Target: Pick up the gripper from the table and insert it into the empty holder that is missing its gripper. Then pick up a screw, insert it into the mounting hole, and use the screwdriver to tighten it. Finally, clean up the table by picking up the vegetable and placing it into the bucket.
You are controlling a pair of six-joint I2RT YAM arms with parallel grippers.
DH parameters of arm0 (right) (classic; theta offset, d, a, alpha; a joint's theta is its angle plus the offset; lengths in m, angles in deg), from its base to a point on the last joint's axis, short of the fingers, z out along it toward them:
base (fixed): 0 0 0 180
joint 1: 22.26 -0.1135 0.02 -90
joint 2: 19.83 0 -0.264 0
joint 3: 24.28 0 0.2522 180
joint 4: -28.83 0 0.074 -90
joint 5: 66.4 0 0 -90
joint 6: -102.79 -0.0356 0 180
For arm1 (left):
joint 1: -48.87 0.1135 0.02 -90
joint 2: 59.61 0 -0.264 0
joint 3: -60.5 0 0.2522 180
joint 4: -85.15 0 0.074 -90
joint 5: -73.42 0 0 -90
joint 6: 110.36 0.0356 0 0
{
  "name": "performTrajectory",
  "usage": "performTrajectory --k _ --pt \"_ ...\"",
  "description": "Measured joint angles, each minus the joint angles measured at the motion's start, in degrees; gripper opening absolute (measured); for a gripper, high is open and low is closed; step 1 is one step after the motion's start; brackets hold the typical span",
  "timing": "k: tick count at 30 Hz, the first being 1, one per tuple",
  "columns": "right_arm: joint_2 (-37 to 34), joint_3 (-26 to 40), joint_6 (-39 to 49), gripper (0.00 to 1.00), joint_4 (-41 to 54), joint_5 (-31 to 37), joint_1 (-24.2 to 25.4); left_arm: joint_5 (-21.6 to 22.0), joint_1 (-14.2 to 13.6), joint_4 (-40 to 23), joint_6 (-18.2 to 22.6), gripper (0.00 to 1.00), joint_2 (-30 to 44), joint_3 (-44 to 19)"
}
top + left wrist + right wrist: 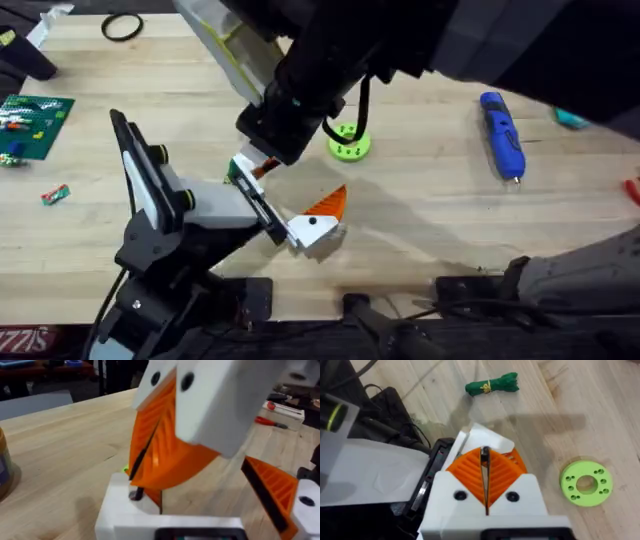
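Note:
The holder (205,208), a black jointed arm with white panels (375,470), rises from the lower left and carries my left gripper (298,208). One white finger (275,490) with an orange wedge sits at the rail's right end. The gripper piece (117,507), white with orange, sits at the other end, so the jaws stand wide apart. My right gripper (133,476) points down onto that piece (487,435), shut on a thin dark screw at a hole. The blue screwdriver (503,135) lies at the right. The green vegetable (492,385) lies beyond. The bucket is partly out of view.
A lime-green disc (348,146) lies just past the holder's head (585,483). A green board (35,115) and a black ring (122,27) sit at the far left. A red tool (272,421) rests at the right.

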Motion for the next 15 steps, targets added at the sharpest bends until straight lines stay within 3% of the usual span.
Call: performTrajectory --k 15 --pt "-1.9 0.0 0.0 0.005 -0.4 0.4 -0.2 0.9 0.1 -0.1 -1.3 0.985 0.4 0.0"
